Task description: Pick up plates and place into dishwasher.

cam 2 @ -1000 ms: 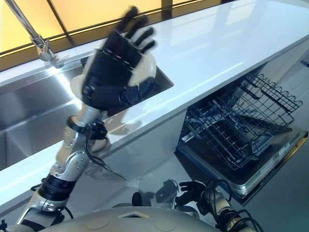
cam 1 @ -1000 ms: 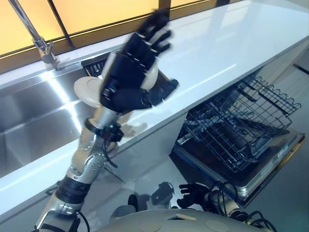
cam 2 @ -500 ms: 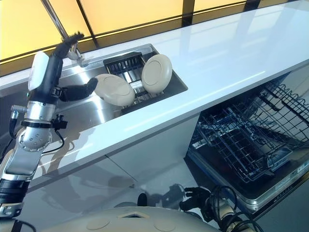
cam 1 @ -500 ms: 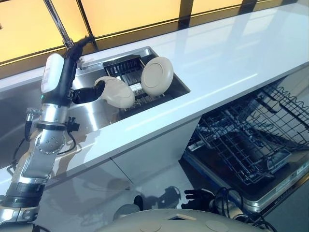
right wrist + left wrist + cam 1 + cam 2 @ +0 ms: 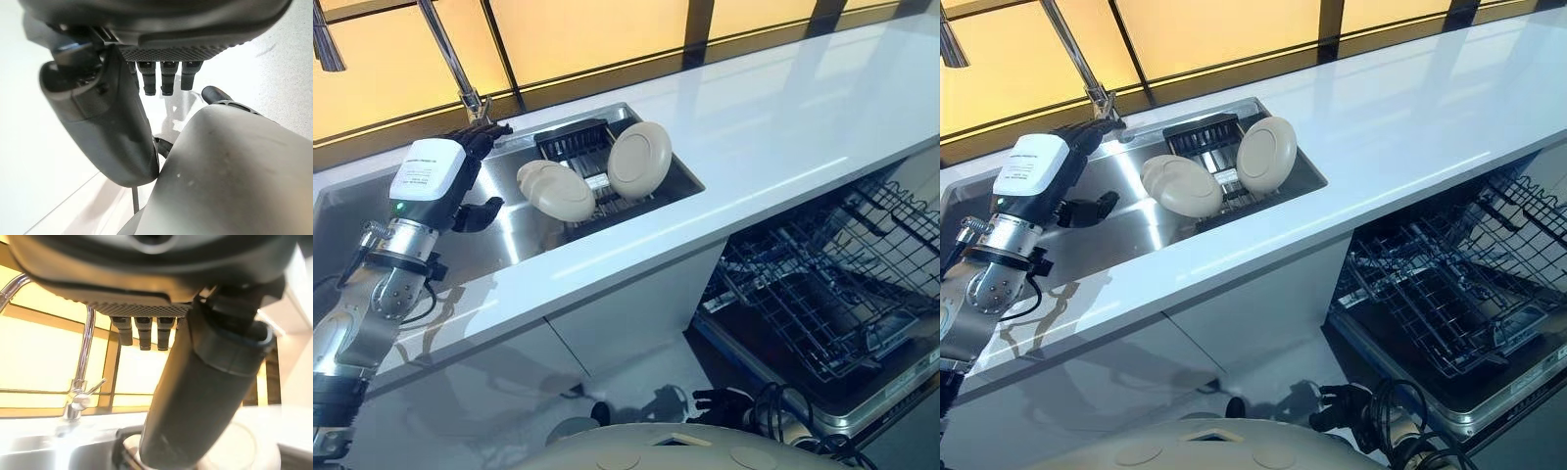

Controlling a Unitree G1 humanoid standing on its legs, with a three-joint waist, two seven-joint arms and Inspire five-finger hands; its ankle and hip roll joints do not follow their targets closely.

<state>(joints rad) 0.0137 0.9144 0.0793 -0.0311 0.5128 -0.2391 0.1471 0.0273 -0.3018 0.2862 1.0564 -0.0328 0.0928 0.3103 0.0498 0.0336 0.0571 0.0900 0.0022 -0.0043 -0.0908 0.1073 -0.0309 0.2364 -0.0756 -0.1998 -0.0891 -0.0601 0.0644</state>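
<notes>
Cream plates (image 5: 558,191) lean in the sink (image 5: 514,230), apparently just beyond the left hand's (image 5: 460,176) straight, empty fingers (image 5: 142,335).

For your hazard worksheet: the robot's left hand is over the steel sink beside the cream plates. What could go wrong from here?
1. The round cream plates lean apart on the black sink rack; a nudge from the open left hand might topple them.
2. The chrome tap stands close behind that hand, so lifting may strike it.

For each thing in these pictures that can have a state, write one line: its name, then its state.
Left hand: open, over the sink, holding nothing.
Right hand: hanging low, holding nothing.
Plates: propped on edge in the sink rack.
Dishwasher door: open.
Dishwasher rack: pulled out, no plates in it.
Faucet: no water running.
</notes>
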